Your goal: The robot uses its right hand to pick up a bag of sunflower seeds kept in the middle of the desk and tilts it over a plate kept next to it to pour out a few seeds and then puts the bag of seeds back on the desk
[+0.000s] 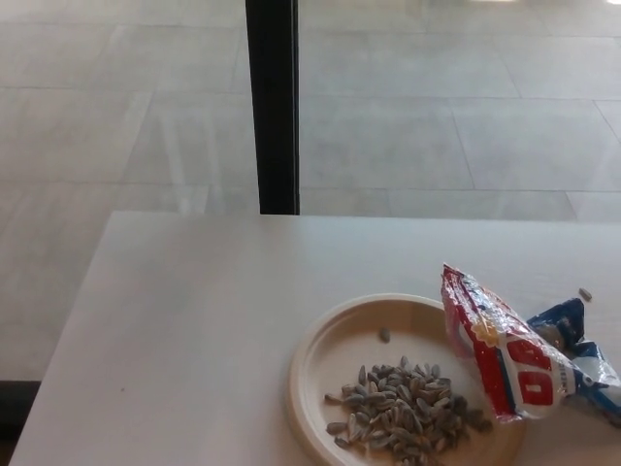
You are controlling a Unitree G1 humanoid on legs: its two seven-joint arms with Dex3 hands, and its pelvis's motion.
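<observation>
Beside the plate [315, 364] of seeds [403, 413] lies the bag [505, 354], unheld.

The worktop [194, 330] is showing a smooth, matt, pale surface. The plate [325, 335] is looking like matt cream paper or pulp, with a softly ridged rim. The bag [505, 354] is gleaming as crinkled, glossy plastic film, catching highlights along its folds. The seeds [403, 413] are appearing dull and grey-striped. The floor [437, 126] tiles are reflecting light with a faint sheen.
</observation>
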